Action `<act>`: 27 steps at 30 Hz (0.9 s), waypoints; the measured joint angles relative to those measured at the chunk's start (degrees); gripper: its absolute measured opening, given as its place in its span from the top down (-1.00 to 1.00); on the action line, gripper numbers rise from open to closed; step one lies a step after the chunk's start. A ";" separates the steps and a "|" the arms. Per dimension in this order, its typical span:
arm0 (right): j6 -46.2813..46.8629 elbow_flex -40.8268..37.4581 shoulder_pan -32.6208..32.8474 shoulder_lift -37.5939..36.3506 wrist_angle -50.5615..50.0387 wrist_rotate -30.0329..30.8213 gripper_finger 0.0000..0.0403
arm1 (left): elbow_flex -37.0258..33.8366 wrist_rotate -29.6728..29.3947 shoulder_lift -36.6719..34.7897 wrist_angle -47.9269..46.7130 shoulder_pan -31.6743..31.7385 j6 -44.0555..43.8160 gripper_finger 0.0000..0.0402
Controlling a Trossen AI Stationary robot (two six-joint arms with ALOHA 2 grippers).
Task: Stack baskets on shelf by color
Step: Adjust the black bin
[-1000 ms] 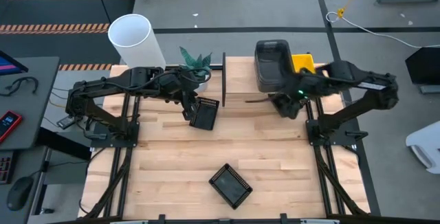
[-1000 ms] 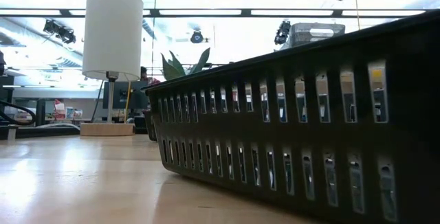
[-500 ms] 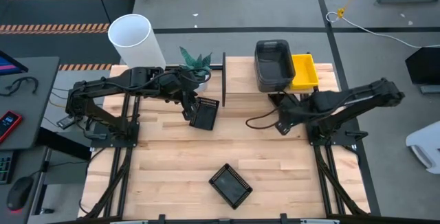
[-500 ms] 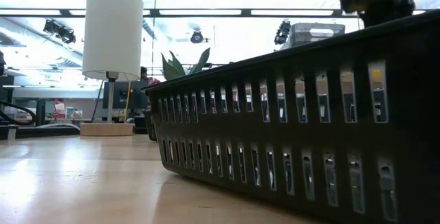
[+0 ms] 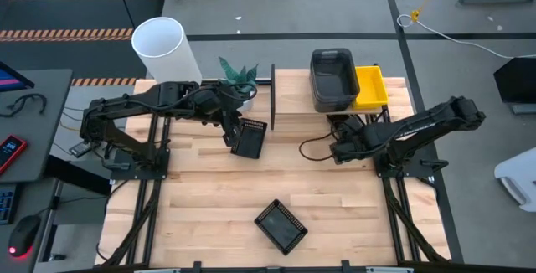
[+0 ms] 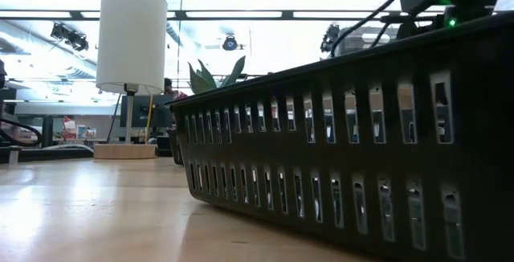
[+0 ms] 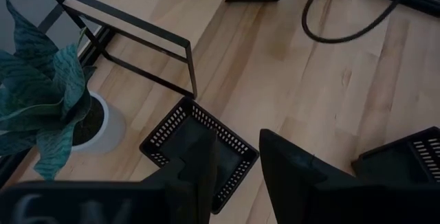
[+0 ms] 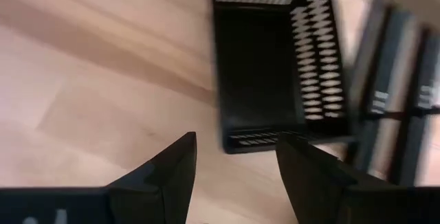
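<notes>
Since a second ago our right arm has pulled back off the shelf point(image 5: 293, 97) and swung down toward the middle of the worktop point(image 5: 209, 189); its right gripper point(image 5: 337, 150) now hangs low over bare wood, right of centre, with the jaws standing apart and nothing between them. Its wrist view looks past the fingers point(image 8: 172, 176) at a black mesh basket point(image 8: 271, 59) lying on the wood ahead.

Our left arm has not shifted. Our left gripper point(image 5: 234, 131) sits at the far left-centre of the worktop, its jaws part open and empty by a black mesh basket point(image 5: 249, 139), just near the plant point(image 5: 239, 76) in its white pot.

On the shelf at the far right we see a smoky grey basket point(image 5: 332, 76) with a yellow basket point(image 5: 371, 89) touching its right side. A third black mesh basket point(image 5: 280, 225) lies on the near centre of the worktop, close to the low camera. A white cylinder lamp point(image 5: 163, 47) stands at the far left.
</notes>
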 joint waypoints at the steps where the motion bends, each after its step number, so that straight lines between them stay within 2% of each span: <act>1: -1.38 -0.75 0.01 -0.29 2.05 -0.22 -0.02 | 0.00 0.00 0.00 -0.02 0.00 -0.07 0.42; 8: -5.99 -5.24 -2.16 -1.26 7.67 -1.34 -0.01 | 0.00 0.00 0.00 0.24 0.00 0.13 0.42; 15: -8.38 -7.18 -5.13 -1.24 8.22 1.85 -0.01 | 0.00 0.00 0.00 0.40 0.00 -0.62 0.42; 19: -10.62 -9.75 -7.44 -1.25 12.76 -1.26 -0.01 | 0.00 0.00 0.00 0.42 0.00 -1.40 0.42; 23: -13.57 -12.44 -8.30 -1.22 20.07 -7.34 -0.01 | 0.00 0.01 0.00 0.44 0.00 -2.86 0.42; 27: -12.87 -12.68 -8.52 -1.22 19.84 -10.49 0.00 | 0.00 0.02 0.00 0.46 -0.11 -3.01 0.42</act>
